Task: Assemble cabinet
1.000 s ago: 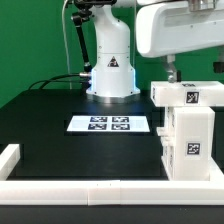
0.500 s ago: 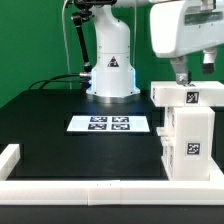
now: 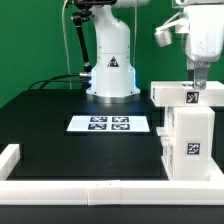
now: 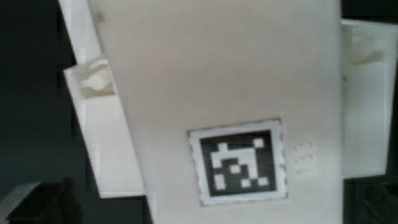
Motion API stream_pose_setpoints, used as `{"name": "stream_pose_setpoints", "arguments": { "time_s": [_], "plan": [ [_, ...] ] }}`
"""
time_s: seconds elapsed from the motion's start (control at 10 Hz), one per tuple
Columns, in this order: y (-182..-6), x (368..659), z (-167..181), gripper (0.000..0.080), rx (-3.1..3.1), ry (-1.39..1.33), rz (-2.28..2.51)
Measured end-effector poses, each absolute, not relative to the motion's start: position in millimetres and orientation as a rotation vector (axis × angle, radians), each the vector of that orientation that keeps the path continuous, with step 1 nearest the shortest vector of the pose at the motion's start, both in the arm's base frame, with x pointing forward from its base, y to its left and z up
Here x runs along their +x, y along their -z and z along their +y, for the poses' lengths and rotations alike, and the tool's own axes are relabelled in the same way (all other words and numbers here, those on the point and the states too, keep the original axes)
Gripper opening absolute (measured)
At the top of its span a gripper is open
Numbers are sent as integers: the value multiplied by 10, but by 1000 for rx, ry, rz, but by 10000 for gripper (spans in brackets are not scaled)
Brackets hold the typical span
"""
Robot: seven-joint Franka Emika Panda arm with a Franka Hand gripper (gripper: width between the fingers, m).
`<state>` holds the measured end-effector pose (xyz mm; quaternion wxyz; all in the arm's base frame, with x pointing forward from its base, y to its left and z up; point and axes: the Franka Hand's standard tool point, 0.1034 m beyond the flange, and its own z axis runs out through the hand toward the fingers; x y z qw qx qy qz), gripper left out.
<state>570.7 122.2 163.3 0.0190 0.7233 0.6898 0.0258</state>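
Observation:
The cabinet [image 3: 190, 140] is a tall white box at the exterior view's right, with a tag on its front. A smaller white block [image 3: 176, 95] lies across its top and carries a tag too. My gripper [image 3: 197, 84] hangs straight down over that block's middle, fingertips at its top face. In the wrist view the white top face of that block fills the middle of the picture, with its tag [image 4: 240, 160] close below the camera and a small white knob [image 4: 93, 78] at one edge. The jaws look spread to either side of the block and hold nothing.
The marker board [image 3: 110, 124] lies flat mid-table in front of the robot base [image 3: 111, 70]. Long white border rails run along the front edge [image 3: 100, 188] and the left corner [image 3: 10, 156]. A black cable [image 3: 60, 82] trails behind on the left.
My gripper has come down slightly over the same spot on the top block. The cabinet has not moved.

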Motion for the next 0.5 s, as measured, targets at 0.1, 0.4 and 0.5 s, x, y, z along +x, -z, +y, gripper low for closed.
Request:
{"name": "stream_pose_setpoints", "arguments": {
  "time_s": [0.1,0.4,0.5],
  "plan": [
    [-1581,5697,1209,797,2216,-84,2170],
    [-1460,5680,1190,785,2243,-68,2158],
    [-1459,5680,1189,785,2249,-68,2152]
  ]
}}
